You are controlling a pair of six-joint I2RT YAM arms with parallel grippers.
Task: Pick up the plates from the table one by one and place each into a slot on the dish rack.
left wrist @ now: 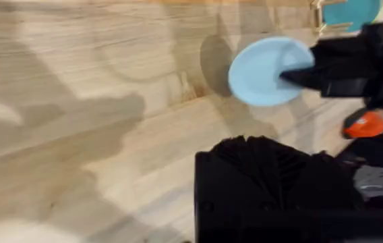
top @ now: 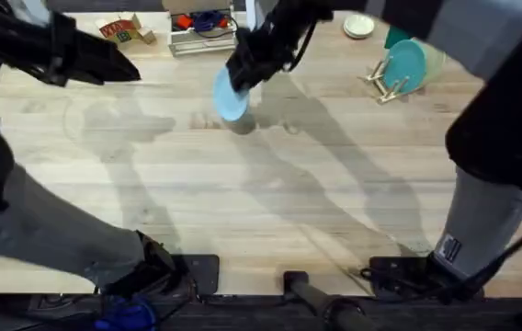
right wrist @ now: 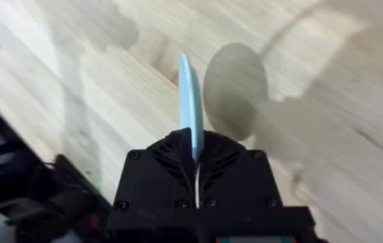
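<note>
Overhead view shows the left gripper (top: 119, 66) near the far left corner of the table (top: 270, 202), above the wood; its fingers are closed. More toward the middle of the far edge, the right gripper (top: 243, 78) pinches the light blue plate (top: 230, 97) by its rim and holds it on edge above the table, with its shadow just below it. Seen from the right wrist camera, the black fingers (right wrist: 178, 145) are pressed on both faces of this plate. Near the far right corner stands the wooden dish rack (top: 385, 81), with the teal plate (top: 406, 64) upright in it. Just beyond, by the far edge, lies the cream plate (top: 358, 26).
</note>
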